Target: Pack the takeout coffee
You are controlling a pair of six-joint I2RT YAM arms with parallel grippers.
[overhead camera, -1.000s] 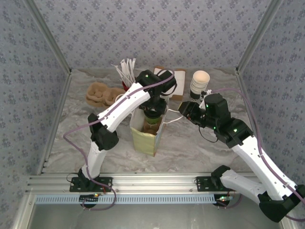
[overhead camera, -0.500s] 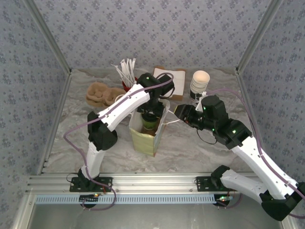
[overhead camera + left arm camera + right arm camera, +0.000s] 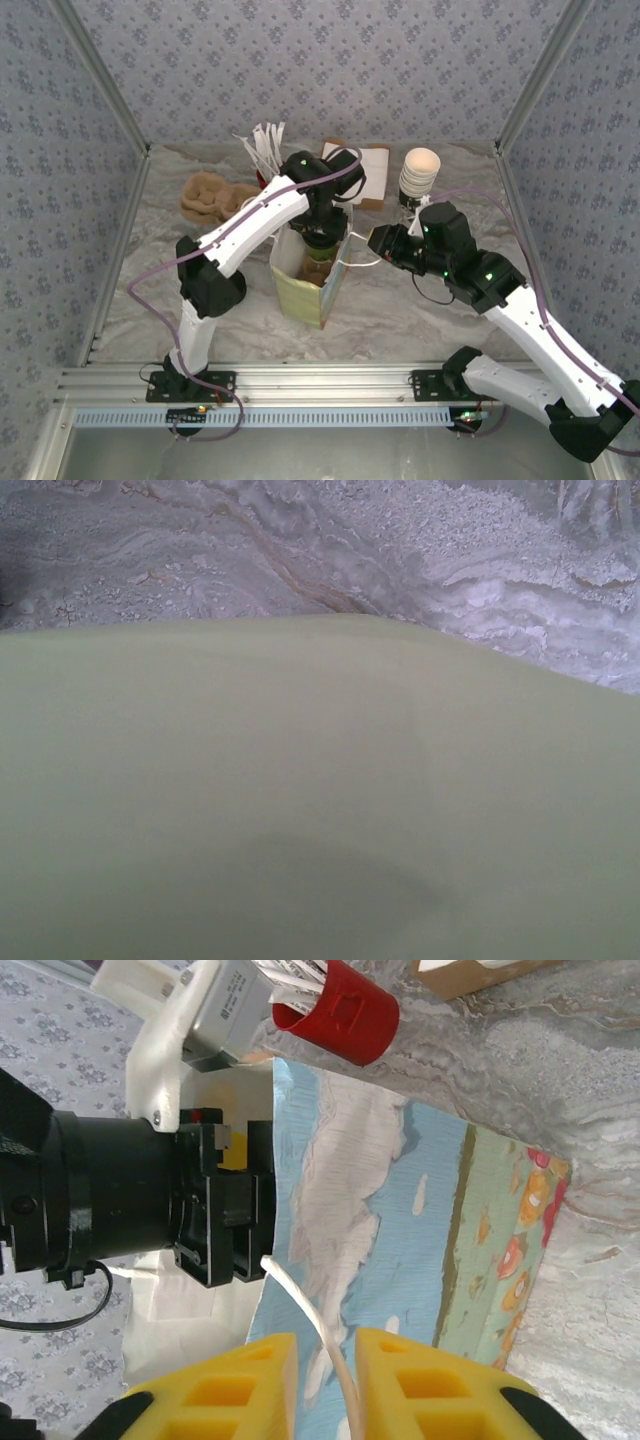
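Left gripper point(image 3: 321, 236) reaches into paper bag point(image 3: 298, 292) above takeout coffee point(image 3: 318, 263); finger state cannot be determined. Right gripper point(image 3: 327, 1348) fingers stand narrowly parted (white handle point(image 3: 298, 1293) runs between them).

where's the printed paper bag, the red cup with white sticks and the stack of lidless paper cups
printed paper bag point(image 3: 400, 1230): right wrist view, its blue side panel
red cup with white sticks point(image 3: 345, 1010): right wrist view, its red wall
stack of lidless paper cups point(image 3: 422, 160): top external view, the top cup's cream inside
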